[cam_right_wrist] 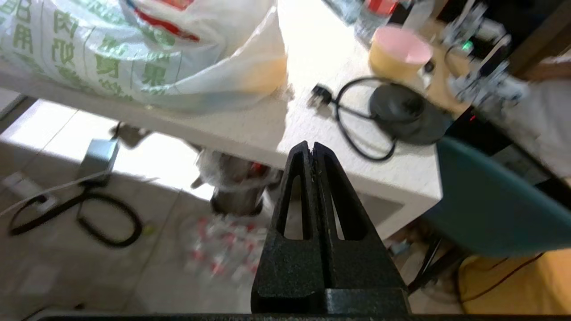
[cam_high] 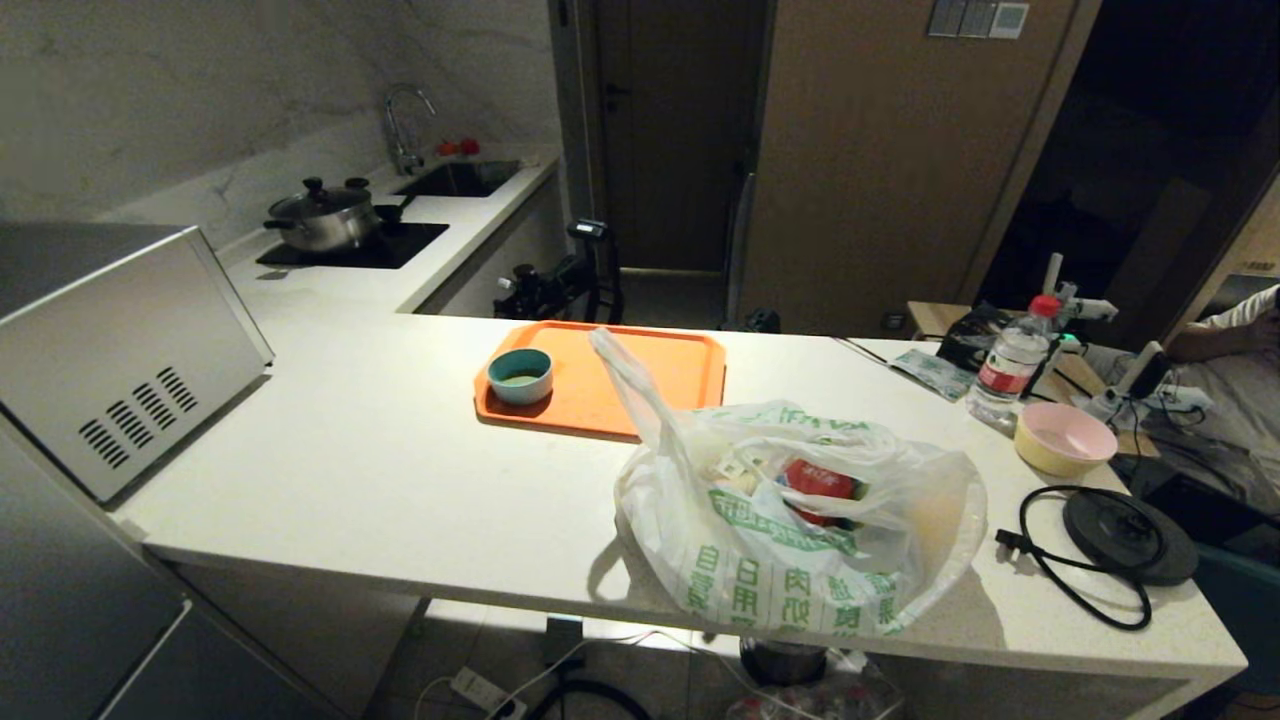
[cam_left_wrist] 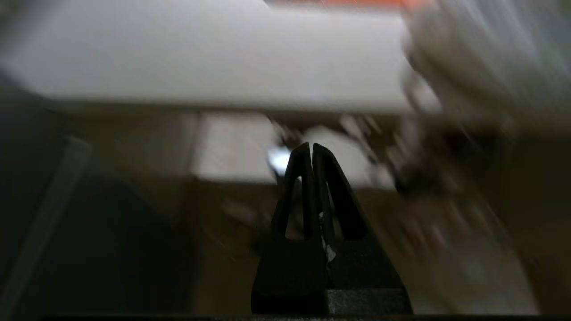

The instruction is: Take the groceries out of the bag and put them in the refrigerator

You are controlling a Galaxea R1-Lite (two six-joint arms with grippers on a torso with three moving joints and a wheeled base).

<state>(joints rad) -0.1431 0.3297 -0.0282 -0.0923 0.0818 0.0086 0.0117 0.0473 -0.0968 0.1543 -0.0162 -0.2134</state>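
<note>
The bag point(cam_high: 800, 520), crinkly white plastic with green characters, lies on the white counter point(cam_high: 380, 470) near its front edge, one handle sticking up. Groceries show through its open mouth, among them a red pack point(cam_high: 820, 485). The grey steel refrigerator point(cam_high: 70, 610) fills the lower left corner, doors closed. Neither arm is in the head view. My left gripper point(cam_left_wrist: 311, 145) is shut and empty, low in front of the counter edge. My right gripper point(cam_right_wrist: 311, 145) is also shut and empty, below the counter's front edge and just right of the bag point(cam_right_wrist: 134, 53).
An orange tray point(cam_high: 640, 380) with a teal bowl point(cam_high: 520, 375) sits behind the bag. To the right stand a water bottle point(cam_high: 1012, 360), a pink bowl point(cam_high: 1065, 438) and a kettle base with cord point(cam_high: 1130, 535). A silver vented box point(cam_high: 120, 350) stands left. A person's arm point(cam_high: 1240, 345) shows far right.
</note>
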